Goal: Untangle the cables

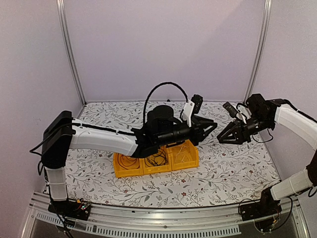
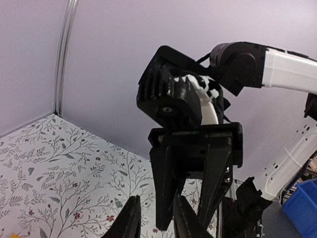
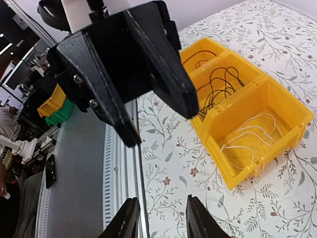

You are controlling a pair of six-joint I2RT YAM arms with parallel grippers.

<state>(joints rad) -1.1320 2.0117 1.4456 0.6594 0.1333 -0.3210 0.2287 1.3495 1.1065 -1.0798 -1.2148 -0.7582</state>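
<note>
Thin cables lie in a yellow three-compartment bin [image 1: 119, 171]: dark loops [image 1: 130, 161] on the left, black loops [image 1: 157, 158] in the middle, white wire [image 1: 184, 154] on the right. The right wrist view shows the bin [image 3: 292, 111] with the white wire [image 3: 252, 134] and black loops [image 3: 223, 84]. My left gripper [image 1: 210, 130] is open and empty in the air, just right of the bin. My right gripper [image 1: 221, 139] is open and empty, facing it tip to tip. In the left wrist view, one right-gripper finger [image 2: 166, 188] shows between my left fingertips [image 2: 157, 223]. I see no red or green cable.
The flowered table cover [image 1: 198, 183] runs to a metal rail [image 1: 163, 215] at the near edge. White walls and two upright metal posts [image 1: 72, 54] close the back. The left arm's black hose [image 1: 166, 85] arches above the bin.
</note>
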